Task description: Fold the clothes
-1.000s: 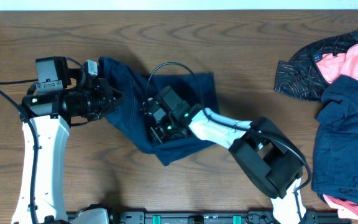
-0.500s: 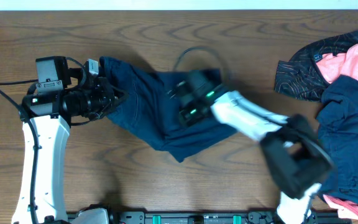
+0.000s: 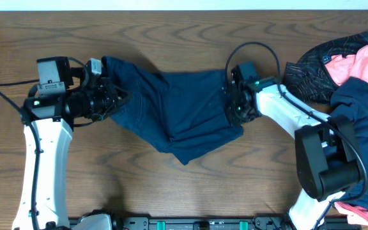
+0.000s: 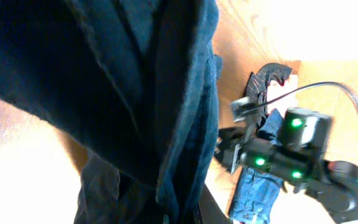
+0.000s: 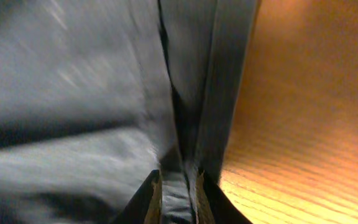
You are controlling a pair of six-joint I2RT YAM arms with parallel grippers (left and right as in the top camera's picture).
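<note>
One closed grip, we note: left gripper (image 3: 119,100) pinches the navy garment (image 3: 177,115) at its left edge, right gripper (image 3: 231,110) is part open at its right hem, over the table (image 3: 171,198)

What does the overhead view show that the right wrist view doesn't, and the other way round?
Overhead only: the whole navy garment spread between the left gripper and right gripper, plus the clothes pile at the table's right end. Right wrist only: close up, its fingertips parted at a folded edge of the cloth. Both: navy fabric lying on the wooden table.
</note>
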